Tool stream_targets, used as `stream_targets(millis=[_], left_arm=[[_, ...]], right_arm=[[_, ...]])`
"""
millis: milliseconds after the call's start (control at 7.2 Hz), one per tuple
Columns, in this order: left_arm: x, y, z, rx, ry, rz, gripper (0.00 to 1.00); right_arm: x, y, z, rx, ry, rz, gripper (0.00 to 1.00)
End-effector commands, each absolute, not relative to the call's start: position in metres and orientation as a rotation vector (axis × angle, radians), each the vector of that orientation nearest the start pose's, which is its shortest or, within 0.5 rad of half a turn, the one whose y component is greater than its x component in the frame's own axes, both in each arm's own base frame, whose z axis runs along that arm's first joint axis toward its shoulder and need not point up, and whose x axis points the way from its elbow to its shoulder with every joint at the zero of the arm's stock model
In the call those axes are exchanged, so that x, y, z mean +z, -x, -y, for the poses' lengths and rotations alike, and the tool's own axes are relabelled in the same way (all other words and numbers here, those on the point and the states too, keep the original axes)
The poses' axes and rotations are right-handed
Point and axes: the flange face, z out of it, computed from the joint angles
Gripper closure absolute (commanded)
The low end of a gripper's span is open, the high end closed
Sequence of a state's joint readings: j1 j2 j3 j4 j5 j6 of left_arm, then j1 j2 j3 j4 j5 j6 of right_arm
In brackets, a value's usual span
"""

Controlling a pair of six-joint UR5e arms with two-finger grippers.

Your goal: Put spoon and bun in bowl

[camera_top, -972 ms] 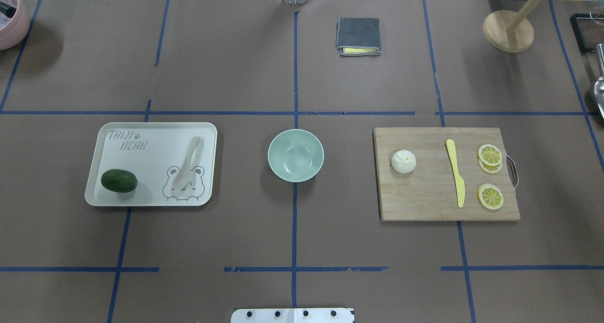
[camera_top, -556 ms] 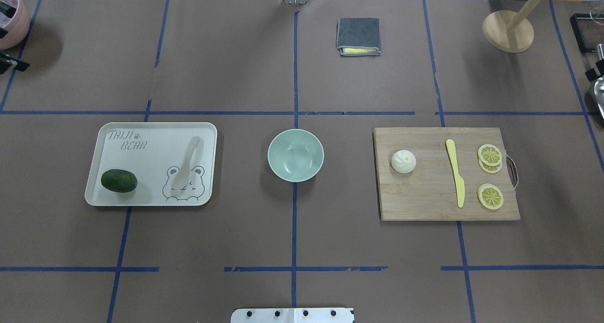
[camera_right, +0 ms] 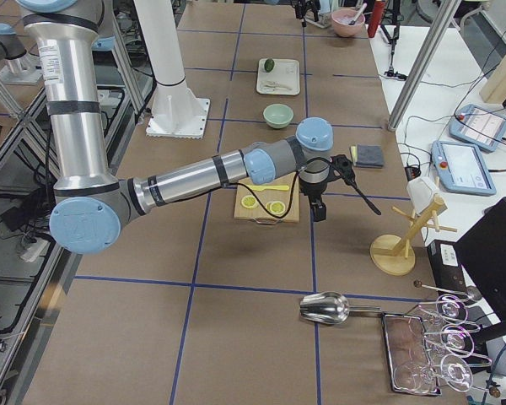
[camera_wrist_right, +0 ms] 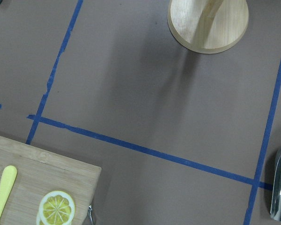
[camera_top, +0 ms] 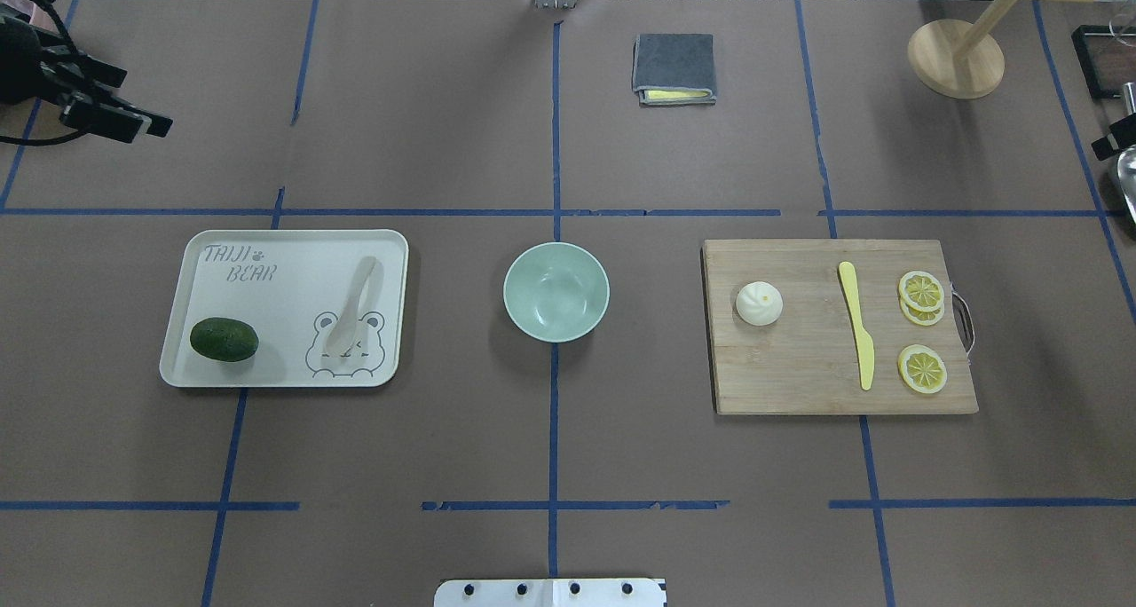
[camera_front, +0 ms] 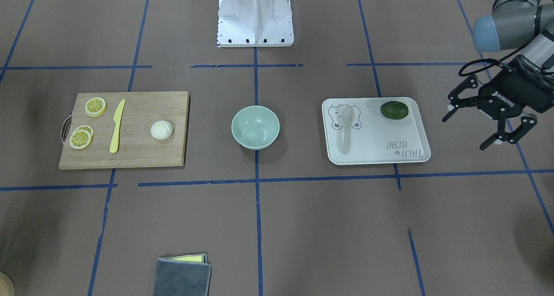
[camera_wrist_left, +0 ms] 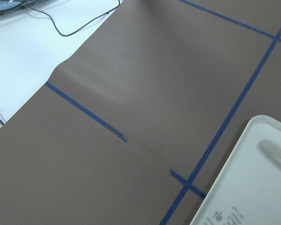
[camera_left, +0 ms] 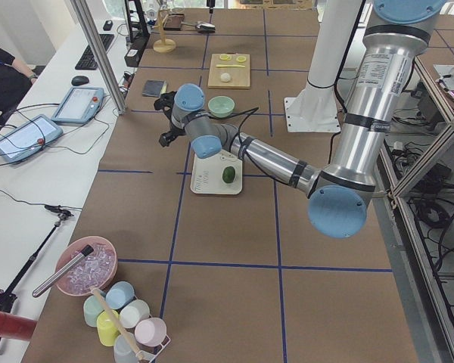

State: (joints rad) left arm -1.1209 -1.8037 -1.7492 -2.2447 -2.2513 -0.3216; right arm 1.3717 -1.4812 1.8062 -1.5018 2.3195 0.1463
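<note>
Left gripper [camera_front: 464,133] gapes wide in the front view, out past the tray [camera_front: 376,142] from the bowl [camera_front: 255,127]. Overhead: spoon [camera_top: 353,305] on tray, bowl's left, light, slick, so you pinch mid-handle; bun [camera_top: 759,303] right of bowl, soft, squeeze gently. Right-side view: right gripper [camera_right: 337,198], wide open.

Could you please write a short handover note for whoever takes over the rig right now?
Left pincer: open, empty, out past the tray.
Right pincer: out past the cutting board; open.
Spoon lies on the tray, bun on the cutting board, empty bowl between them.
Done: nothing yet. Left: spoon and bun into the bowl.
</note>
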Motion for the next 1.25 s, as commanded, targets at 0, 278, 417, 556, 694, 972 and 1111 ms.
stream_targets(millis=[0, 278, 417, 556, 694, 972, 1111], left_arm=[[0.342, -0.260, 0.526, 0.359, -0.733, -0.950, 0.00], [0.368, -0.321, 0.501, 0.314, -0.574, -0.856, 0.00], [0.375, -0.362, 0.485, 0.262, -0.518, -0.814, 0.00], [0.369, -0.395, 0.475, 0.226, -0.455, -0.838, 0.00], [0.363, -0.422, 0.460, 0.121, -0.374, -0.886, 0.00], [0.350, -0.477, 0.422, 0.053, -0.343, -0.904, 0.14], [0.354, -0.478, 0.422, 0.057, -0.345, -0.895, 0.16]], right_arm=[[0.497, 0.039, 0.527, -0.192, -0.234, 0.793, 0.00], [0.497, 0.039, 0.527, -0.191, -0.235, 0.792, 0.00], [0.498, 0.039, 0.527, -0.191, -0.232, 0.791, 0.00], [0.499, 0.039, 0.526, -0.189, -0.230, 0.791, 0.00], [0.502, 0.038, 0.525, -0.187, -0.225, 0.791, 0.00], [0.504, 0.038, 0.524, -0.187, -0.223, 0.789, 0.00], [0.505, 0.038, 0.523, -0.187, -0.222, 0.790, 0.00]])
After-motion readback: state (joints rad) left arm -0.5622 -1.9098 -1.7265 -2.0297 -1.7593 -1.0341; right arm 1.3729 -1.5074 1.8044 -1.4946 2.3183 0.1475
